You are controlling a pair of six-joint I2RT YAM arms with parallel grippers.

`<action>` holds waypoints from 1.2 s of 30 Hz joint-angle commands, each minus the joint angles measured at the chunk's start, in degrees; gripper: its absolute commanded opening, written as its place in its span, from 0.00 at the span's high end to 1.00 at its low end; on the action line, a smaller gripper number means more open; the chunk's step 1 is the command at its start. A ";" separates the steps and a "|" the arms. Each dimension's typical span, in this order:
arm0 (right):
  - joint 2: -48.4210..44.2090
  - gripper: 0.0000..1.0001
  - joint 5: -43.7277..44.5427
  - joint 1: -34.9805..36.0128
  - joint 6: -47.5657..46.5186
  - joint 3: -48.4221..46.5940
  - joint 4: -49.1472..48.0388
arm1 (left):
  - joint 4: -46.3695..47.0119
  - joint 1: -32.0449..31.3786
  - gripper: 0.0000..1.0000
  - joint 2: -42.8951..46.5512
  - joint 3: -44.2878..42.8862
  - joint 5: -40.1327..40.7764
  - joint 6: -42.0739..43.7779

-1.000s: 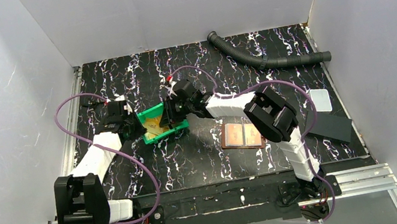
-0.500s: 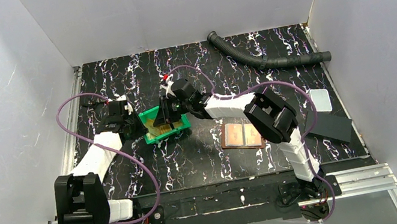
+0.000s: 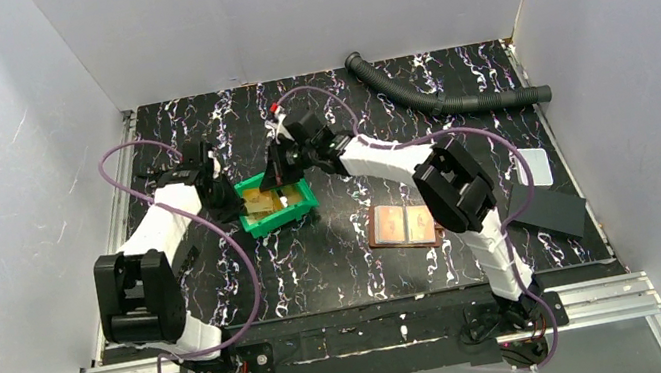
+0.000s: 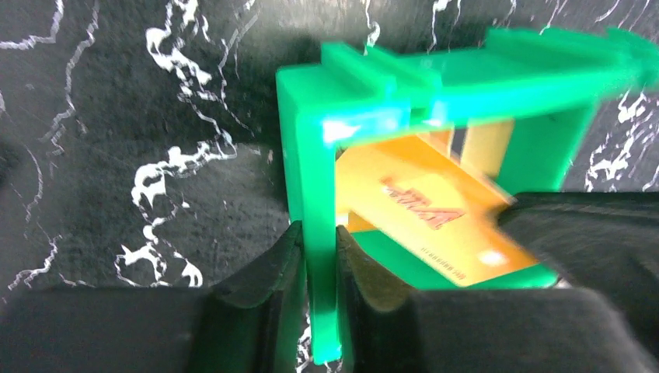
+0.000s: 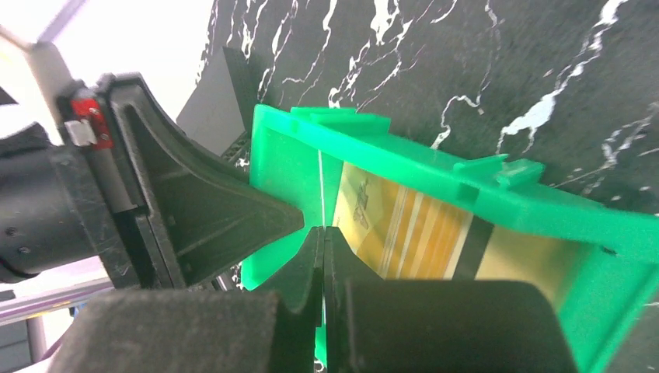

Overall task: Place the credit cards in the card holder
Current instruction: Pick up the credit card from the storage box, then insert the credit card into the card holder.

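A green bin (image 3: 300,198) sits left of centre with orange and yellowish credit cards (image 3: 260,203) lying in it. My left gripper (image 3: 235,202) is shut on the bin's left wall (image 4: 319,179), one pad on each side. A yellow-orange card (image 4: 420,210) lies just inside that wall. My right gripper (image 3: 279,189) is lifting up out of the bin. Its jaws (image 5: 322,233) are pressed together on a thin card seen edge-on (image 5: 321,186), with striped cards (image 5: 412,225) beside them. The brown card holder (image 3: 403,226) lies open on the mat to the right, away from both grippers.
A black corrugated hose (image 3: 444,99) curves across the back right. A pale translucent plate (image 3: 533,166) and a flat black sheet (image 3: 554,210) lie at the right edge. White walls enclose the mat on three sides.
The right gripper has closed inside the bin. The left arm swung toward the back and its gripper now sits on the bin's left wall. The bin shifted slightly.
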State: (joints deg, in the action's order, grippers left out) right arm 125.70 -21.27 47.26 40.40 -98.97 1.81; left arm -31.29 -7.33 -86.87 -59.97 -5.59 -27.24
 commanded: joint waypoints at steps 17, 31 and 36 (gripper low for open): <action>-23.03 0.99 -7.75 -9.82 13.75 20.60 -17.30 | -19.57 1.82 0.22 11.51 -15.04 -8.99 1.69; -57.16 0.99 -6.11 -21.30 25.80 56.90 -34.66 | 35.30 -17.82 0.06 36.63 17.47 -12.07 -41.32; -63.96 0.99 -2.64 -22.15 28.36 57.94 -32.42 | 50.97 -29.47 0.07 34.28 24.15 2.80 -47.30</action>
State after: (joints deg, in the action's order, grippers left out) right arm 66.09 -26.83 25.36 65.10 -41.05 -26.34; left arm -1.02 -30.89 -50.43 -37.45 -15.47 -64.32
